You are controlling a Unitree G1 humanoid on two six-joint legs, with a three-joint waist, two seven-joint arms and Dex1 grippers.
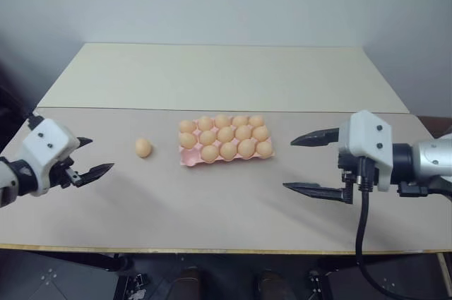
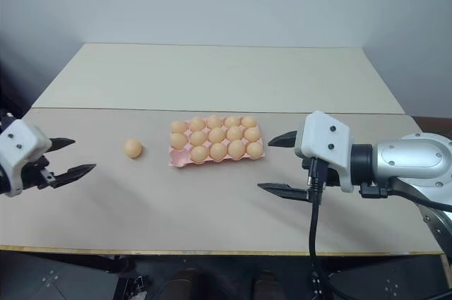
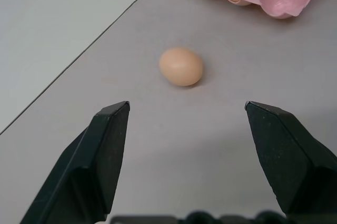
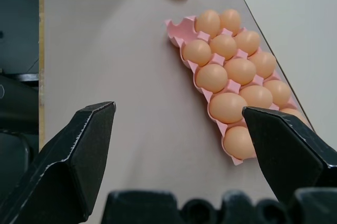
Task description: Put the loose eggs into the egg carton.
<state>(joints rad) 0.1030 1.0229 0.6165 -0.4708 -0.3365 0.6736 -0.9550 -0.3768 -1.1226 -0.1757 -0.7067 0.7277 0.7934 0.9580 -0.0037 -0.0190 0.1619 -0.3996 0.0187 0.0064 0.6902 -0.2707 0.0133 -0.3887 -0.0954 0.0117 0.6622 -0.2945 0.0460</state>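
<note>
A pale pink egg carton point(image 1: 226, 154) sits near the middle of the front table point(image 1: 212, 208), with its long side running across the view. Almost every cup holds a light orange-tan egg; the cup at the near left corner looks empty, its pink rim showing bare. One loose egg point(image 1: 143, 147) lies on the bare tabletop just to the left of the carton, apart from it and touching nothing. The left gripper point(image 1: 88, 157) hangs above the table at the far left, well apart from the loose egg, its two black fingers spread open with nothing between them; in its wrist view the egg lies ahead of the fingertips, in line with the gap. The right gripper point(image 1: 311, 162) is held above the table to the right of the carton, near it but not touching, pointing toward the left. Its jaws stand wide open and empty, one finger above the other. In its wrist view the carton runs away along the table with the loose egg beyond its far end. A second, lighter table point(image 1: 219, 74) stands behind the first, against the wall.
</note>
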